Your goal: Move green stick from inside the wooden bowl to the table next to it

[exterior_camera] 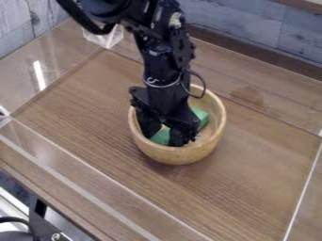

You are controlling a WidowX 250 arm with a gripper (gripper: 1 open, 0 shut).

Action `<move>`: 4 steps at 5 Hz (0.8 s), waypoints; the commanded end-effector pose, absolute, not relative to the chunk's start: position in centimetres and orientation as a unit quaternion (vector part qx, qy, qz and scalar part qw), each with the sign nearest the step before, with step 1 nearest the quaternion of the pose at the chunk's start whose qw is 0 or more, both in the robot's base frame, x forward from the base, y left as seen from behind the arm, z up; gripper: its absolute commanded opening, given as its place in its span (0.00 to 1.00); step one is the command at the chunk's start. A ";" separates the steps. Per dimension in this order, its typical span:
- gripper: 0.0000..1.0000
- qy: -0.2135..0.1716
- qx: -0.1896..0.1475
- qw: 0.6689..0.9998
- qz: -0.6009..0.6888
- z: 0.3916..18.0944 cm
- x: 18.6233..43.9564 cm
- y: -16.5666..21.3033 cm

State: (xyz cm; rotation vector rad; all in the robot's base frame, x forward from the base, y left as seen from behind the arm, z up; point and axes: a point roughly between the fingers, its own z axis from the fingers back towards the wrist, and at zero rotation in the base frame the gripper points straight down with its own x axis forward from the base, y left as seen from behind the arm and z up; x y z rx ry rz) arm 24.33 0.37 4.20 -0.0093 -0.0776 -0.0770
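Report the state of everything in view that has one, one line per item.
Wooden bowl: upright on the table, green stick inside
Green stick: in the bowl, partly hidden by the gripper
Gripper: reaching down into the bowl, grip unclear
Table: bearing the bowl

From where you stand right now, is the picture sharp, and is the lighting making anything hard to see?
In the camera view, the image is coarse, with fine detail soft; the black gripper reads as a dark mass, its fingers hard to separate inside the wooden bowl. The green stick stays bright but is partly covered. No strong glare on the table.
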 end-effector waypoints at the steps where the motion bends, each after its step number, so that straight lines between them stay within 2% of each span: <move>1: 1.00 -0.063 -0.009 0.997 -0.036 6.1 24.9 0.1; 3: 1.00 -0.079 -0.022 0.996 -0.029 8.4 25.1 -0.6; 4: 1.00 -0.084 -0.026 0.996 -0.028 9.0 25.2 -1.0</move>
